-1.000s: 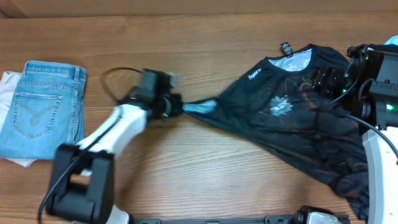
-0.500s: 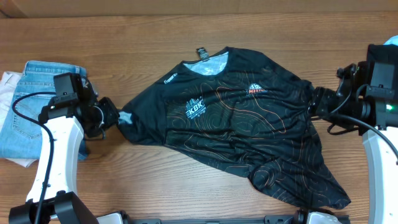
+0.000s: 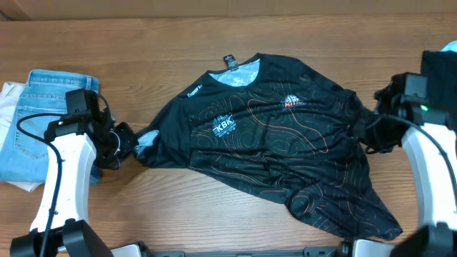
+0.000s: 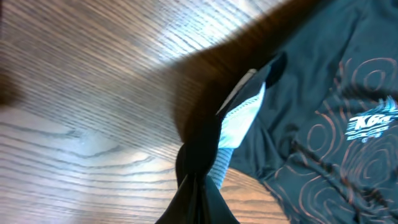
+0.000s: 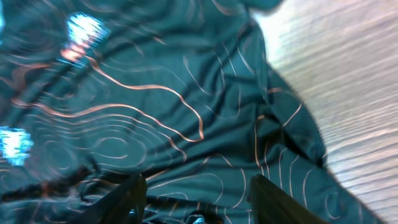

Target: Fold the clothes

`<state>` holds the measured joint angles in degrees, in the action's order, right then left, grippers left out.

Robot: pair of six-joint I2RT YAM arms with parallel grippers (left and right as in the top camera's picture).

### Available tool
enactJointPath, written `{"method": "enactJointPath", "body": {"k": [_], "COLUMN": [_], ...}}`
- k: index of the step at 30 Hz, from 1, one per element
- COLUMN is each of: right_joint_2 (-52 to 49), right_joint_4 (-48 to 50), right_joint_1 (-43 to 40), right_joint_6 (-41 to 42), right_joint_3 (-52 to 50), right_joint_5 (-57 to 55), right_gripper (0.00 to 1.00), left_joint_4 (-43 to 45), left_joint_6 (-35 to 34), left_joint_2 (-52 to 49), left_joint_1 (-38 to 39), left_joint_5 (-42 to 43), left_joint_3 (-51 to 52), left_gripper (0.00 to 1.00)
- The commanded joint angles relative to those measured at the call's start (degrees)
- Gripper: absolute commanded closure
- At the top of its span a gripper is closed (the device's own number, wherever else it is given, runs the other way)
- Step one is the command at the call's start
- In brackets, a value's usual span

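Note:
The black jersey (image 3: 285, 150) with orange contour lines lies spread face up across the table, collar towards the far edge, its lower right part rumpled. My left gripper (image 3: 131, 145) is shut on the twisted left sleeve, whose pale blue inner side (image 4: 239, 127) shows. In the left wrist view the gripper (image 4: 200, 202) pinches that twist of jersey (image 4: 323, 93). My right gripper (image 3: 365, 132) sits low over the jersey's right sleeve area. In the right wrist view the gripper (image 5: 199, 199) is open, its fingers (image 5: 127, 199) standing apart over the fabric (image 5: 155, 112).
Folded light-blue jeans (image 3: 43, 128) lie at the table's left edge on a white cloth (image 3: 8, 96), just left of my left arm. Bare wood (image 3: 214, 214) runs along the near edge below the jersey.
My left gripper has dragged the sleeve leftwards from mid-table, spreading the jersey flat. My right gripper has shifted in over the jersey's right side, its jaws narrowing.

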<state>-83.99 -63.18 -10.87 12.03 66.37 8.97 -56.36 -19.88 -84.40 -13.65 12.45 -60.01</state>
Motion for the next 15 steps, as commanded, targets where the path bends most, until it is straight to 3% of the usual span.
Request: {"method": "enactJointPath", "body": {"k": [1, 6, 9, 13, 15], "right_joint_2": [-5.49, -11.8, -14.23, -17.0, -18.67], "right_joint_4": [0.76, 3.98, 6.4, 9.22, 10.97], "right_joint_1": [-0.02, -0.13, -0.13, -0.13, -0.13], "right_joint_6": [0.68, 3.98, 4.11, 4.11, 4.13], "right_joint_3": [-1.42, -1.55, -1.55, -1.55, -1.55], "right_joint_5": [-0.13, -5.49, -6.62, -6.6, -6.56], "right_gripper": [0.36, 0.2, 0.17, 0.2, 0.27], "left_joint_4": [-0.46, -0.5, -0.59, -0.68, -0.68], "left_joint_6": [1.97, 1.97, 2.14, 2.14, 2.14], "left_joint_2": [0.31, 0.31, 0.31, 0.31, 0.31], "left_joint_1": [-0.31, -0.31, -0.28, -0.24, -0.24], "left_joint_5": [-1.97, -1.95, -1.95, -1.95, -1.97], "left_joint_3": [-0.15, -0.15, -0.15, -0.15, -0.15], "left_gripper": [0.96, 0.96, 0.96, 0.96, 0.96]}}
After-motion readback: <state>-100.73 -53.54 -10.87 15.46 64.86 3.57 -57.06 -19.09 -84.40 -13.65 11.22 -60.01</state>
